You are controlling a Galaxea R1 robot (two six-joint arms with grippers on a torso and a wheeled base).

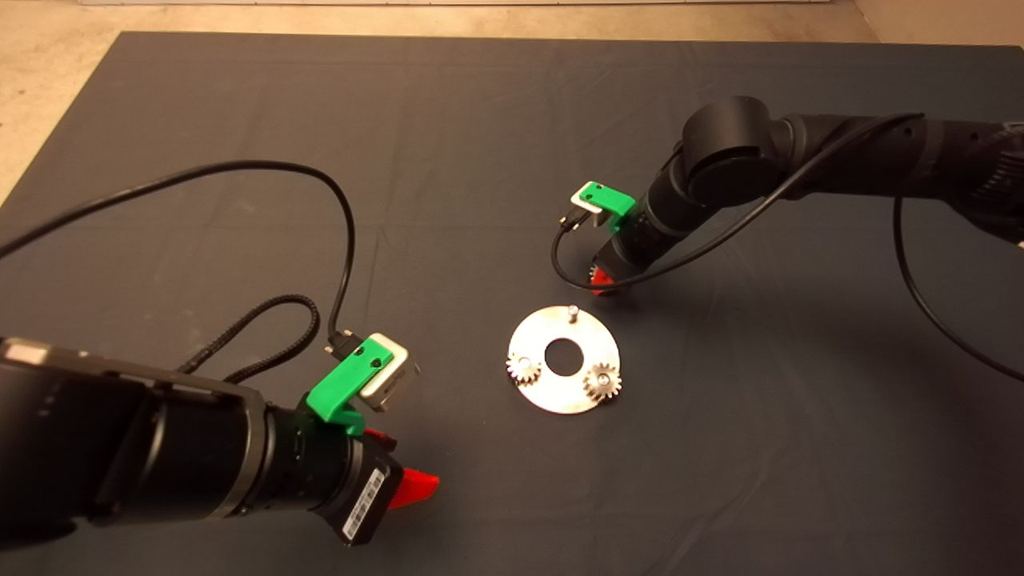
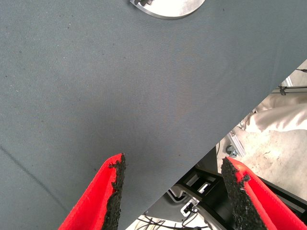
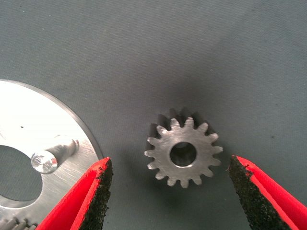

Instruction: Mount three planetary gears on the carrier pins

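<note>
The silver carrier disc [image 1: 564,360] lies mid-mat. Two planetary gears sit on its pins, one at the left rim [image 1: 522,368] and one at the lower right [image 1: 602,382]. The far pin [image 1: 573,311] stands bare, also seen in the right wrist view as a bare pin [image 3: 44,161]. A loose gear [image 3: 183,153] lies flat on the mat just beside the disc [image 3: 29,124]; in the head view the right arm hides it. My right gripper [image 3: 168,189] hangs open right over it, one finger on each side. My left gripper [image 2: 172,191] is open and empty near the mat's front edge.
Black cables [image 1: 344,240] loop over the mat by both wrists, one by the left arm and one by the right [image 1: 560,268]. Bare floor [image 1: 48,104] borders the mat at the far left. A person's leg [image 2: 283,115] and a metal frame show past the mat's edge.
</note>
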